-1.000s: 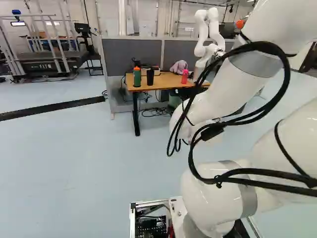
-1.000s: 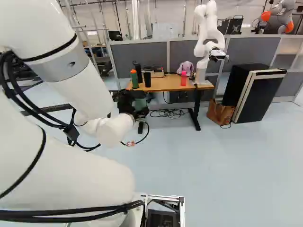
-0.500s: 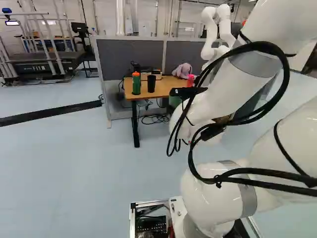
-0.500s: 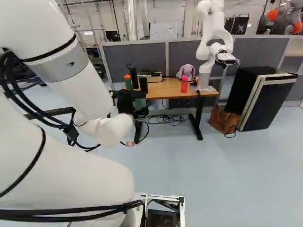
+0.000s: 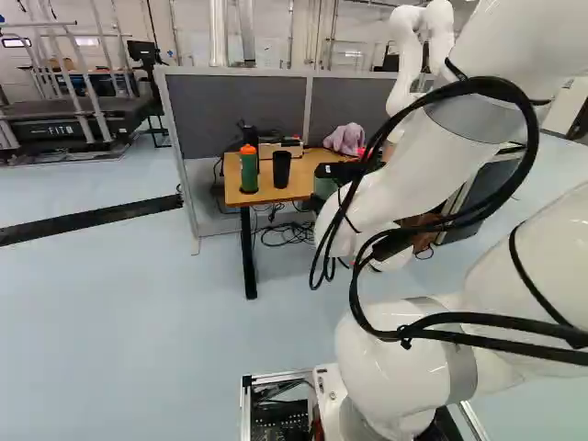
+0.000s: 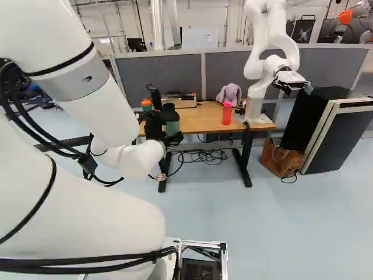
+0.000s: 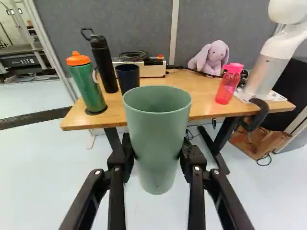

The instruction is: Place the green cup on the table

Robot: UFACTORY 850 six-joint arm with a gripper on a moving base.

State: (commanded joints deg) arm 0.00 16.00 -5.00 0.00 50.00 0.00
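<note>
Green cup (image 7: 157,139) clasped in the gripper (image 6: 165,129), wooden table (image 7: 204,98) ahead, pale lettering on a treadmill (image 5: 28,133)

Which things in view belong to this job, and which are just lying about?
Part of the job: green cup, gripped in the hand; wooden table, its destination.
Just lying about: orange-lidded bottle, black bottle, dark cup, pink bottle, plush rabbit, brown bag.
</note>
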